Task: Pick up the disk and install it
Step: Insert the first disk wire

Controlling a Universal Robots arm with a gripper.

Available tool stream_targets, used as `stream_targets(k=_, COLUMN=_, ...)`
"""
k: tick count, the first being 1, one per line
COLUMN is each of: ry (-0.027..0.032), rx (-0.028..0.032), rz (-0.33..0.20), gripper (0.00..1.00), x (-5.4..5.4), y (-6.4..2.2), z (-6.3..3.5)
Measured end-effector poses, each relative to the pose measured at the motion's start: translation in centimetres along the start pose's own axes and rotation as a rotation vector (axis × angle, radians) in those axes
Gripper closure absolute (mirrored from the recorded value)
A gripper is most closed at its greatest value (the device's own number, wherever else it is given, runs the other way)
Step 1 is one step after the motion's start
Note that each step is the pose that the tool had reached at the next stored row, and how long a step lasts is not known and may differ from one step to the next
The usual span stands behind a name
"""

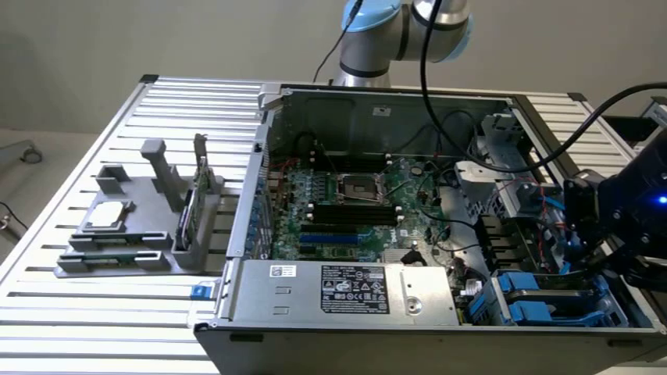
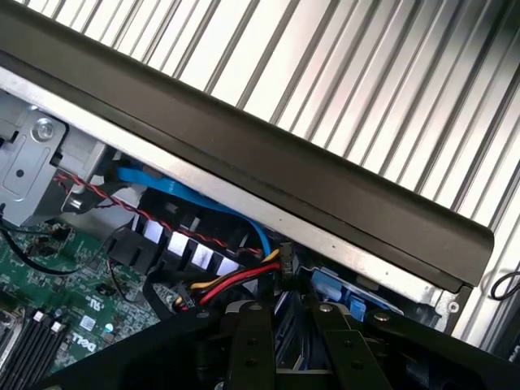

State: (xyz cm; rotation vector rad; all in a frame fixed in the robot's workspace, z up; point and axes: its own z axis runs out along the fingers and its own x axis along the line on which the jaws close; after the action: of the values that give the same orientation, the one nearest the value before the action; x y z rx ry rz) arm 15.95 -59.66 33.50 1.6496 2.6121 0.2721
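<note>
One hand (image 2: 286, 321) inside case (image 1: 417, 344) | grip: cannot tell | disk (image 2: 333, 286) just beside hand

Silver arm (image 1: 442, 17), blue joint cap (image 1: 363, 19), black cables (image 1: 423, 74), screw-studded black hand (image 2: 286, 315)

Near-right bay obscured.
Pincer (image 2: 286, 317) lost in shadow, grip unreadable; blue carrier frames (image 1: 542, 306) half hidden behind the near case wall (image 1: 438, 344).
</note>
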Motion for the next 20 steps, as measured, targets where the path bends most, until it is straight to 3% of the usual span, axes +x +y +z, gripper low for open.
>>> stream_targets(k=9, ry=0.0185, rx=0.0069, rz=0.012, gripper=0.76, x=-0.02, y=0.09, z=0.01)
stream_targets(k=12, ry=0.0340, rx=0.0060, rz=0.014, gripper=0.76, x=-0.04, y=0.09, z=0.01)
stream_targets(k=16, ry=0.0570, rx=-0.0005, rz=0.017, gripper=0.76, x=-0.05, y=0.10, z=0.01)
stream_targets(k=20, ry=0.0703, rx=-0.0030, rz=0.019, gripper=0.76, x=-0.05, y=0.10, z=0.01)
